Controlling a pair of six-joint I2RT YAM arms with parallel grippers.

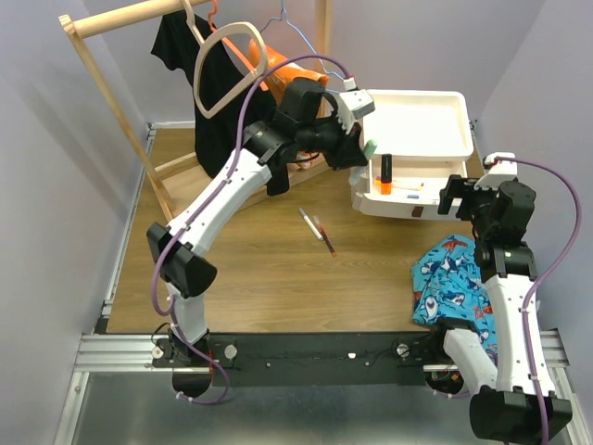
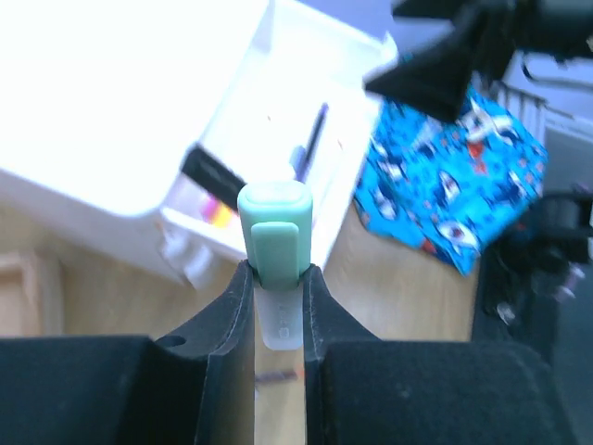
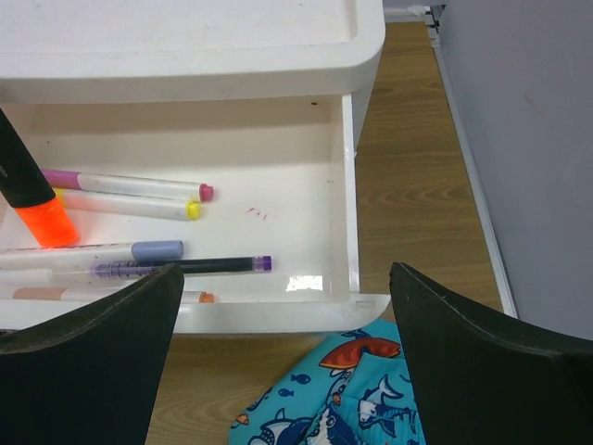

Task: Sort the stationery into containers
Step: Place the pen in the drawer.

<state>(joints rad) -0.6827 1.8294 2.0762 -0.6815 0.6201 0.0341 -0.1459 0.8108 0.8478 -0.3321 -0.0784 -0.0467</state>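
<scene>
My left gripper (image 1: 363,141) is shut on a pale green highlighter (image 1: 369,146), cap end sticking out past the fingertips, over the left end of the white drawer unit (image 1: 435,153). In the left wrist view the highlighter (image 2: 275,236) is pinched between the black fingers (image 2: 222,324). The top drawer (image 3: 352,185) stands pulled out and holds several pens (image 3: 176,265) and an orange highlighter (image 3: 42,218) standing on end. Two pens (image 1: 317,230) lie on the table. My right gripper (image 1: 460,195) hangs open in front of the drawer, holding nothing.
A blue shark-print cloth (image 1: 454,278) lies by the drawer's front right corner, under my right gripper (image 3: 284,273). A wooden clothes rack (image 1: 102,83) with a black garment (image 1: 218,102) and hangers stands at the back left. Walls close in on both sides.
</scene>
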